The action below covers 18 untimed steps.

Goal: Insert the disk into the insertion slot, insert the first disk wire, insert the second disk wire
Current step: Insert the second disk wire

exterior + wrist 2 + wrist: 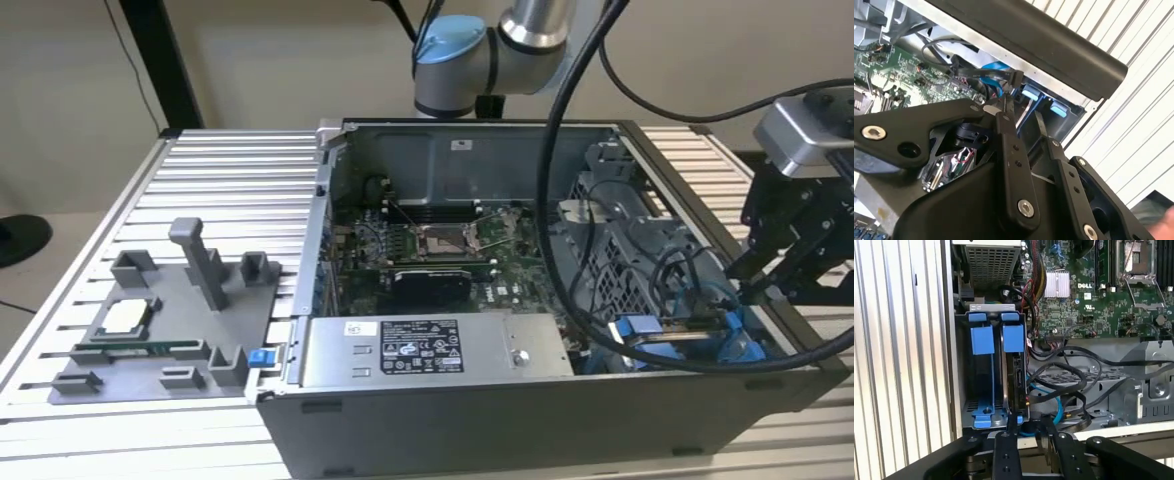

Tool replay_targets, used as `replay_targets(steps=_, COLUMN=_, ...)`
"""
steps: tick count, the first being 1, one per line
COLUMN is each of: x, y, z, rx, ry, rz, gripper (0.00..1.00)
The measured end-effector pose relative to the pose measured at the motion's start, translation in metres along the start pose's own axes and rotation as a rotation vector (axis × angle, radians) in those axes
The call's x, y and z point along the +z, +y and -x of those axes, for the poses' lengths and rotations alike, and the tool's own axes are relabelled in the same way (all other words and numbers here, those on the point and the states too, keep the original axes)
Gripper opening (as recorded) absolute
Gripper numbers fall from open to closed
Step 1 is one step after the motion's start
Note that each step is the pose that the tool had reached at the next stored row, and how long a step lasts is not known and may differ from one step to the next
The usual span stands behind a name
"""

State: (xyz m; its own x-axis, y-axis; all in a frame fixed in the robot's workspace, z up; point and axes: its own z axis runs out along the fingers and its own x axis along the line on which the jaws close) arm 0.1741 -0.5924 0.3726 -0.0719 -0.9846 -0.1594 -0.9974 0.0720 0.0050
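Observation:
The insertion slot (pixel 965 365), a grey metal bay with blue rails, sits in the front corner of the open computer case (pixel 534 410) on the exterior view's right. The disk (pixel 1016 372) stands edge-on inside it under a blue carrier tab (pixel 1013 337). My gripper (pixel 1029 420) hangs just over that end of the bay, fingers (pixel 1004 445) apart with nothing clearly between them. In the second wrist view my gripper (pixel 1020 109) has its tips just short of a black connector (pixel 1015 77) with a blue wire (pixel 996 67). A blue wire (pixel 1056 402) and black wires (pixel 1074 385) loop beside the disk.
A grey power-supply box (pixel 420 350) lies along the case's front, the motherboard (pixel 441 250) behind it. A grey fixture tray (pixel 160 330) with upright posts rests on the ribbed table at the exterior view's left. Black arm cables (pixel 561 200) hang across the case. My gripper (pixel 754 290) is over the case's wall.

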Motion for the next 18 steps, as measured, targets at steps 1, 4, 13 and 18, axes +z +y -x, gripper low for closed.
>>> replay_targets(steps=1, x=0.0000, y=0.0000, z=-0.0001, rx=0.000, ry=0.0000, rz=0.0000, gripper=1.00)
replay_targets(steps=4, x=0.0001, y=-0.0014, z=0.0000, rx=0.000, ry=0.0000, rz=0.0000, gripper=1.00)
replay_targets(steps=13, x=0.0002, y=-0.0161, z=0.0011, rx=0.000, ry=-0.0001, rz=0.0004, gripper=1.00)
replay_targets(steps=18, x=-0.0001, y=-0.0166, z=0.0011, rx=-0.007, ry=-0.0023, rz=0.0012, gripper=1.00)
